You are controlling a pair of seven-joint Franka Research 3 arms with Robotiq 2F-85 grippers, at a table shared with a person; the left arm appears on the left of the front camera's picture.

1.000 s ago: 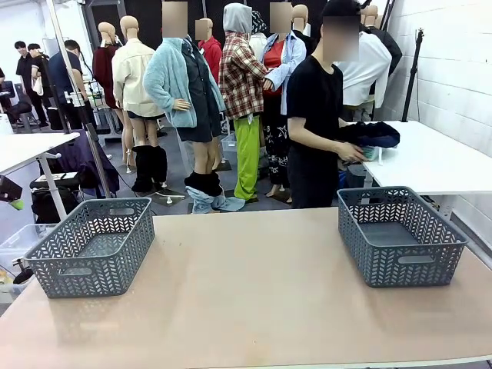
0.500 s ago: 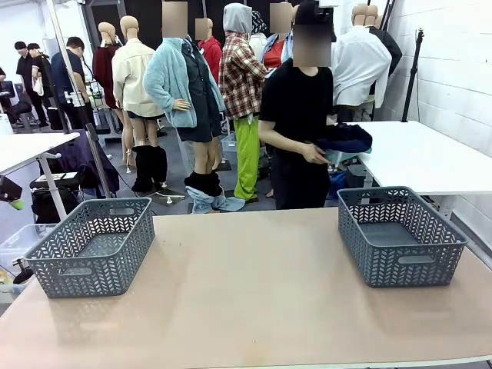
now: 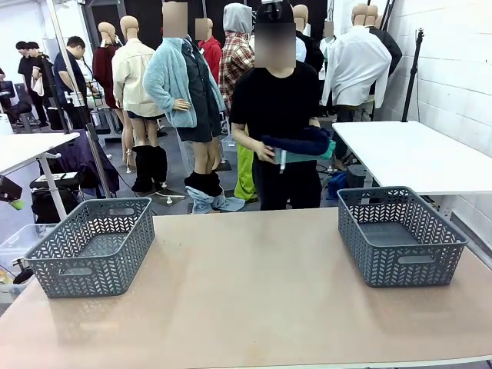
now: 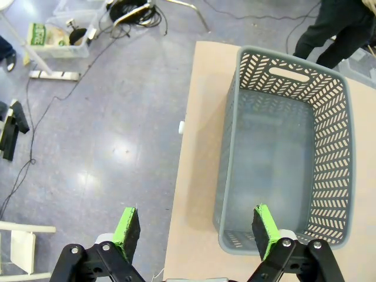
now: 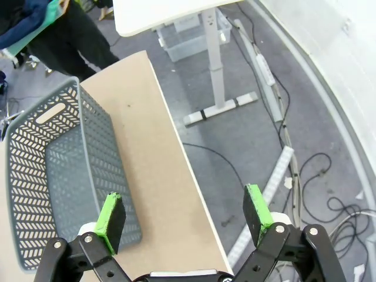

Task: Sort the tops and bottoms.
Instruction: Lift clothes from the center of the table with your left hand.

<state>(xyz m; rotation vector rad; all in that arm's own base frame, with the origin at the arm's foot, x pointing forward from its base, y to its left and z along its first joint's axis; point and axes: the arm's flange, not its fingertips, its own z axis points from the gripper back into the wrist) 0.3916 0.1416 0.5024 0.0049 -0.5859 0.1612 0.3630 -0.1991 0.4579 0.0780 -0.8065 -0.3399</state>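
In the front view, a person (image 3: 273, 100) at the far side of the table (image 3: 254, 300) holds the folded navy shirt (image 3: 296, 142) on top of the green shirt (image 3: 309, 157) at waist height. The left basket (image 3: 92, 254) and right basket (image 3: 400, 265) stand at the table's ends.

In the left wrist view, the left gripper (image 4: 197, 226) hangs wide apart, gripping nothing, over the table's left edge (one finger above bare floor).

In the right wrist view, the right gripper (image 5: 183, 211) gapes likewise, with nothing between its fingers, over the table's right edge.
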